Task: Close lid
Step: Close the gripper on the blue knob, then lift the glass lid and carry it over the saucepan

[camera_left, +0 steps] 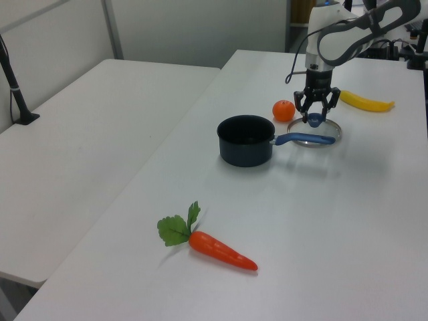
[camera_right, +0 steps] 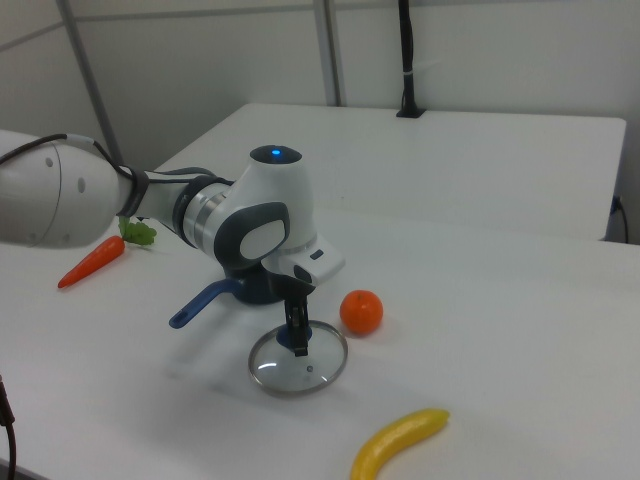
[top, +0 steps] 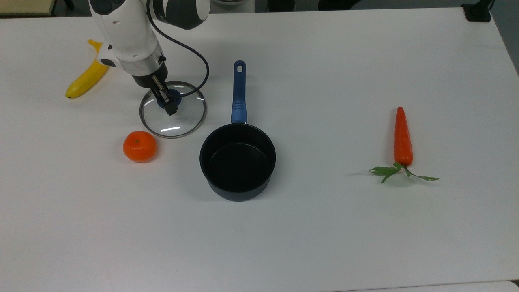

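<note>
1. The top view looked steeply down on the white table, arm base at the frame's top.
2. The left view sat low beyond the carrot, facing the distant arm.
3. The right view stood close beside the arm.
4. All shared the saucepan.
</note>
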{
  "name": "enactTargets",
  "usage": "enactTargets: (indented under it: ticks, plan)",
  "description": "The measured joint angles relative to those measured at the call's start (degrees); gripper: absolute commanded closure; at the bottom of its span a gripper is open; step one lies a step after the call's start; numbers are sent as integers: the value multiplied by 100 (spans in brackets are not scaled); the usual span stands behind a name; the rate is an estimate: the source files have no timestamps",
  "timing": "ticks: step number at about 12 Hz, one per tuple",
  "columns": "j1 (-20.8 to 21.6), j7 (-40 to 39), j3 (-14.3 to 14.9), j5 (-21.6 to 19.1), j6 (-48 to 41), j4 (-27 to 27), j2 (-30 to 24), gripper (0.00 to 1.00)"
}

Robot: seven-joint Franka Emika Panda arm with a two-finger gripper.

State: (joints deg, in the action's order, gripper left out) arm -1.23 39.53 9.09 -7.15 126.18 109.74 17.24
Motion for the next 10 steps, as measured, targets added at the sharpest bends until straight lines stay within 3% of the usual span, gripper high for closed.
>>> enactTargets:
  ticks: [6,10]
  plan:
    - [-52,-2,31,2,-26,-23,-234,54]
    - [-157,-38,124,10,-607,-497,-485,54]
